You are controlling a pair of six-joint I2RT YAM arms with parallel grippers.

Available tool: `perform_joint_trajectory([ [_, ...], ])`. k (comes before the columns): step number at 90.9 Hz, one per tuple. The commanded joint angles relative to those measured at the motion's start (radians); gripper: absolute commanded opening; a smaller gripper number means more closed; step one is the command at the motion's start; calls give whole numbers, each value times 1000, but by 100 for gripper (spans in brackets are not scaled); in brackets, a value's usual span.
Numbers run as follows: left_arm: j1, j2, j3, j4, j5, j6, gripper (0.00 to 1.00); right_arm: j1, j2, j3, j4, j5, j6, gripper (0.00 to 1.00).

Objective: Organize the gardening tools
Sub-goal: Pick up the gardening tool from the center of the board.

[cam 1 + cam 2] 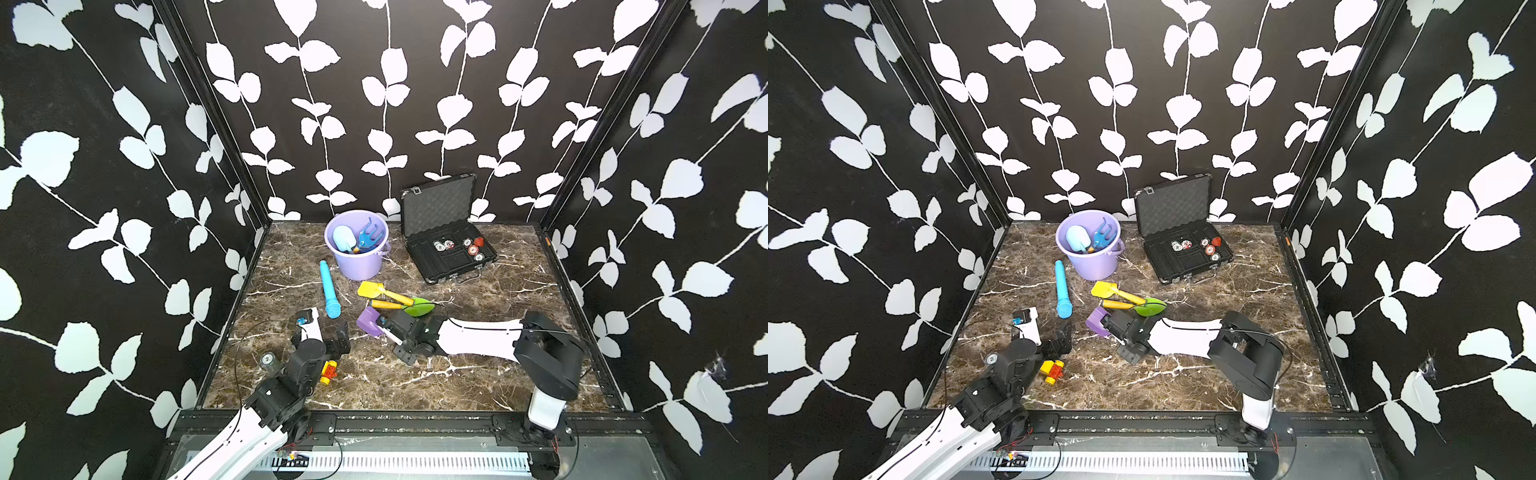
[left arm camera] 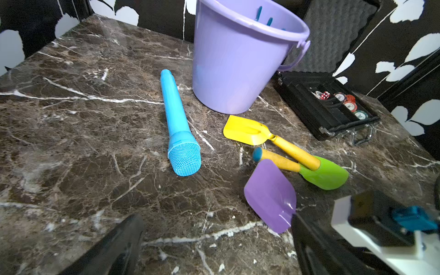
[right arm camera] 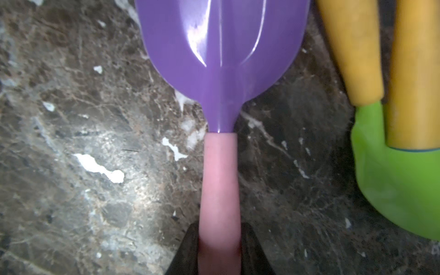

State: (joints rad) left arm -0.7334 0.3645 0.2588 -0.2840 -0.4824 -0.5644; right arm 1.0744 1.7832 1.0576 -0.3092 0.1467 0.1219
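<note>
**Purple plastic spade with pink handle point(image 1: 368, 322) in the grip: handover comes next**

Top views. My right gripper point(image 1: 387, 328) sits low over the brown marble tabletop point(image 1: 478, 374), at the spade's handle end. Just beyond lie a yellow square-bladed spade with a yellow handle point(image 1: 370, 289) and a green plastic scoop with a yellow handle point(image 1: 420, 307), touching. The yellow spade's handle end rests on the green blade. A lilac plastic bucket point(image 1: 361, 266) stands upright toward the back, holding a pale-blue scoop point(image 1: 345, 239) and a blue three-pronged fork point(image 1: 370, 237). My left gripper point(image 1: 338, 338) waits near a yellow-and-red toy car point(image 1: 328, 370).

Left wrist. Left jaws spread wide, nothing between them. A light-blue toy microphone point(image 2: 177, 123) lies beside the bucket; not a tool, so I leave it. I cannot tell whether the purple blade has left the marble.

Right wrist. Black fingers point(image 3: 188, 250) press both sides of the pink handle, well back from the blade: clamped firm.

Judgement. The grasp on a third tool looks made. The next move calls for a straight lift clear of the two yellow handles just beside it. After that comes a handover to my left gripper, then the bucket. Gripped this far from the blade, the spade may droop, so I would go up before going across. Yellow and green then remain.
</note>
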Motion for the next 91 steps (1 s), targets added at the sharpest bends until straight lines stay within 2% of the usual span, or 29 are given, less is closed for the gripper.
perform_joint_trajectory([
  [1,-3,58,57,59,46,16,99,7,-61,-26,94,65,50,0],
  [26,9,275,165,101,140,54,99,7,-126,-94,163,158,96,0],
  [57,72,532,280,164,408,100,99,7,-246,-196,254,171,110,0],
  [91,102,664,407,160,465,161,90,7,-291,-261,331,123,82,0],
])
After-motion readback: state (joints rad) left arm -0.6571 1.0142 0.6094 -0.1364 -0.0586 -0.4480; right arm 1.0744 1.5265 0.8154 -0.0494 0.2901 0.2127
